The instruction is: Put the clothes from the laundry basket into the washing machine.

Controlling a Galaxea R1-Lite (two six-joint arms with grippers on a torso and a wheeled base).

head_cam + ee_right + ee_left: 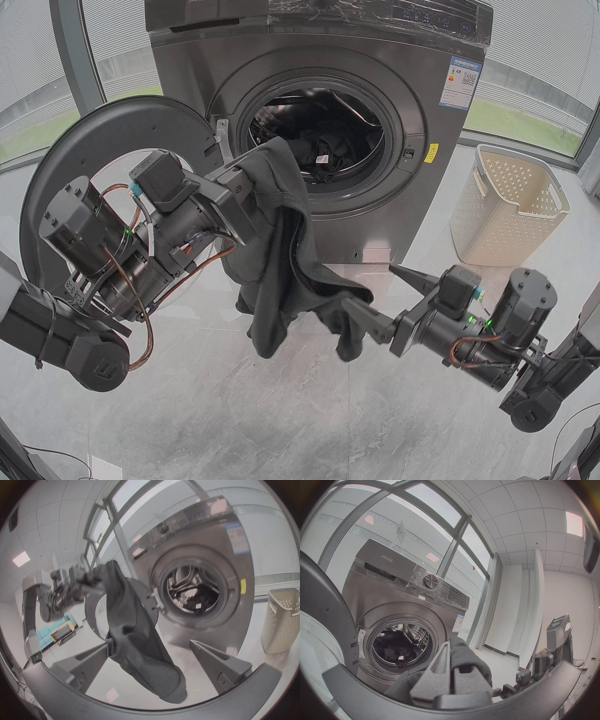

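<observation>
Head view: the left gripper, raised before the open washing machine, is clamped on a dark grey garment, its fingertips buried in cloth. The right gripper sits lower, fingers spread wide, with the garment's limp, creased lower end hanging between them.

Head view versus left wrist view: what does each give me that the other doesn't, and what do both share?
Head view: the dark garment in its whole drape, hanging from the left gripper down beside the open right gripper. Left wrist view: the left gripper's fingers shut on the garment, close up. Both: the washing machine with its door open and dark clothes in the drum.
</observation>
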